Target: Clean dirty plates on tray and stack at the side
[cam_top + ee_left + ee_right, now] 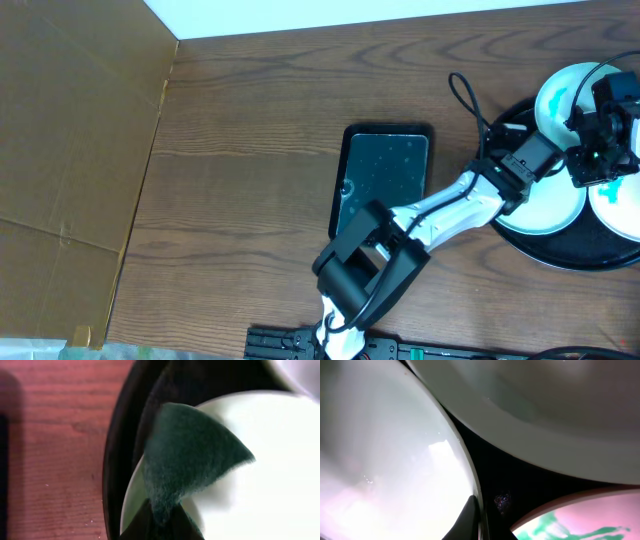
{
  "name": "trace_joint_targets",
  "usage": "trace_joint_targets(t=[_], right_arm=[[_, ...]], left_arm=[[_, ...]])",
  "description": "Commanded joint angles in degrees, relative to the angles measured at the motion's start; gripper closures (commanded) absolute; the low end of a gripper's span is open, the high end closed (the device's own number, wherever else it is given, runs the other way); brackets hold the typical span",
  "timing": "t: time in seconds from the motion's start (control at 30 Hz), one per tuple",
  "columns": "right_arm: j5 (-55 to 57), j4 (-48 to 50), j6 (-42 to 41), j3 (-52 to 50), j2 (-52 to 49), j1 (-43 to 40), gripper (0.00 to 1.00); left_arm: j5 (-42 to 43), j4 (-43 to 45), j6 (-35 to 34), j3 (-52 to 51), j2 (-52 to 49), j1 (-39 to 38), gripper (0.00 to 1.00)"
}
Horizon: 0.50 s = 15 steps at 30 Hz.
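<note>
The left hand (161, 519) pinches a dark green scouring pad (190, 455) over one of three round white plates (548, 208) in the large round black tray (540, 252). The right hand (474, 524), pressed together, sits at a plate's rim.

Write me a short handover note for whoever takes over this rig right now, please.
Left gripper: shut on the green sponge, over the near-left plate.
Right gripper: shut, low among the plates; a grip on a rim cannot be confirmed.
All three plates sit on the round tray; the far plate shows a teal smear.
Done: sponge in hand. Left: wipe, then stack beside the tray.
</note>
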<state>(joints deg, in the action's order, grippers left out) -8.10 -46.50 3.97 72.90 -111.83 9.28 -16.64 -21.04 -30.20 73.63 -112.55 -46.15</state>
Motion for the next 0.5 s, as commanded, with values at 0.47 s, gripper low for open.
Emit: trace_joint_targets(t=[0.47], right_arm=[[0.11, -0.17, -0.11, -0.5, 0.87, -0.09, 0.99]], left_arm=[[14.1, 3.58, -18.62, -0.66, -5.68, 0.02, 0.93]])
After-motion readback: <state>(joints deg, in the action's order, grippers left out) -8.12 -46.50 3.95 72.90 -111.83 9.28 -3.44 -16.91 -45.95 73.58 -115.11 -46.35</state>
